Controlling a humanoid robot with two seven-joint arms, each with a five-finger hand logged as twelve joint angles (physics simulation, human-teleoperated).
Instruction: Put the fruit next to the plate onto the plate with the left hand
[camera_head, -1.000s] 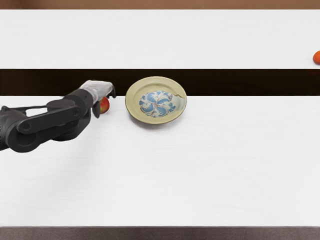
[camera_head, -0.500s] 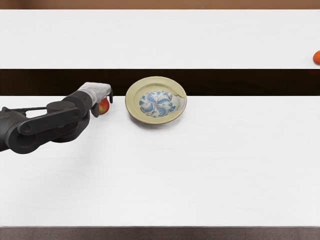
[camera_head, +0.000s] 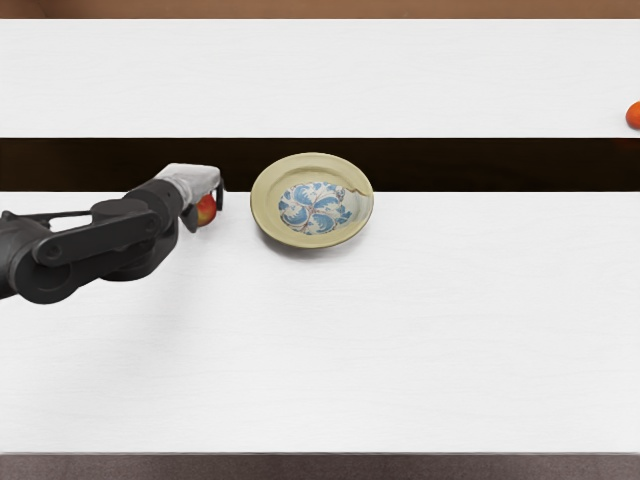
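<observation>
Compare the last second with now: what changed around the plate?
The left hand drew its fingers in leftward, closing on the fruit, which now shows less and has not lifted. The plate and the far orange fruit stayed put.

text: none you can read anywhere | plate: only a blue and red swirl pattern in its well, no letters or numbers | tabletop: plain white, unmarked

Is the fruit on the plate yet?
No, the fruit is left of the plate, off its rim, at the left hand.
</observation>
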